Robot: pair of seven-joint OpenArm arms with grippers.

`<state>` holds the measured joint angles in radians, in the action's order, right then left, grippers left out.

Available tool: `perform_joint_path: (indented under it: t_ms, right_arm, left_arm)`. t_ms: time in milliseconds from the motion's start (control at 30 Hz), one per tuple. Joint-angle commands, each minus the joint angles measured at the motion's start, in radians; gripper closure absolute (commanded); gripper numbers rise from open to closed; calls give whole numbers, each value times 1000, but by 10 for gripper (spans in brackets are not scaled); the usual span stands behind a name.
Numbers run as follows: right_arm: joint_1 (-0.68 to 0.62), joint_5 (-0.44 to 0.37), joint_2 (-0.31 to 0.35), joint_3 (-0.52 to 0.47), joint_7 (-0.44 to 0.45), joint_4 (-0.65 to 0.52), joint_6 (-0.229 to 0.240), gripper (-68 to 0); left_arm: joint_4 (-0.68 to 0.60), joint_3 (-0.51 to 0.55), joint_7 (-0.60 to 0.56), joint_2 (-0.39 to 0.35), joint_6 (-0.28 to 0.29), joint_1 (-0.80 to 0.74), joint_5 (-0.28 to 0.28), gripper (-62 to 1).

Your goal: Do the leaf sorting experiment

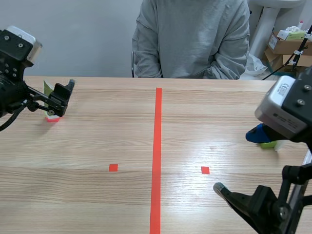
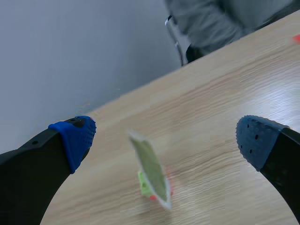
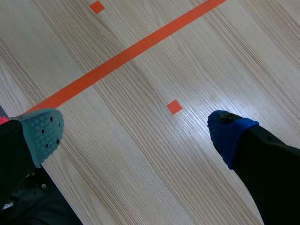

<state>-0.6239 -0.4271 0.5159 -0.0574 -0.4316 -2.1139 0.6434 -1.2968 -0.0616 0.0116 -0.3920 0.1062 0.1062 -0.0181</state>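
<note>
The leaf card (image 2: 151, 166) stands upright, long axis vertical, beyond the wide-open left claw's (image 2: 166, 138) fingers, touching neither. The right claw (image 3: 136, 133) gapes empty above the tabletop (image 3: 140, 178).

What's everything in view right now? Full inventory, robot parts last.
leaf card: 1, green with a pale edge, standing on a small red base, far left of the table, ahead of the left gripper
green and whitish item: 1, right side of the table, partly hidden behind the right arm; can't identify
tape line: 1, orange-red, down the table's middle
tape squares: 2, orange-red, one on each side of the line
table: 1, light wood
cardboard boxes: at least 2, brown, beyond the table at far right
person: 1, grey sweatshirt, seated across the table
left gripper: 1, black with blue pads, open, far left
right gripper: 1, black, one grey-green and one blue pad, open, over bare table near right
</note>
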Motion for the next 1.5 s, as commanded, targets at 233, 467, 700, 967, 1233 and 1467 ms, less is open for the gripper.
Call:
perform_joint_path:
  t_ms: [233,467,700,967,1233,1467]
  right_arm:
    - [9,-3,7,-11,19,2,-3,-640]
    - [9,-4,7,-11,30,2,-3,-640]
    - [9,2,7,-11,20,2,-3,-640]
    - [9,66,7,-11,-39,2,-3,-640]
    - [9,96,7,-11,-39,2,-3,-640]
    - [9,95,7,-11,-37,2,-3,-640]
  left_arm:
    - [-426,-18,-15,-72,13,-481,113,-623]
    - [-675,-18,-14,-93,17,-748,130,-623]
    - [-747,-17,1,-124,20,-843,131,-623]
    - [-747,-17,32,-124,19,-842,130,-623]
    - [-747,-17,35,-124,19,-842,130,-623]
    - [-747,-17,34,-124,19,-842,130,-623]
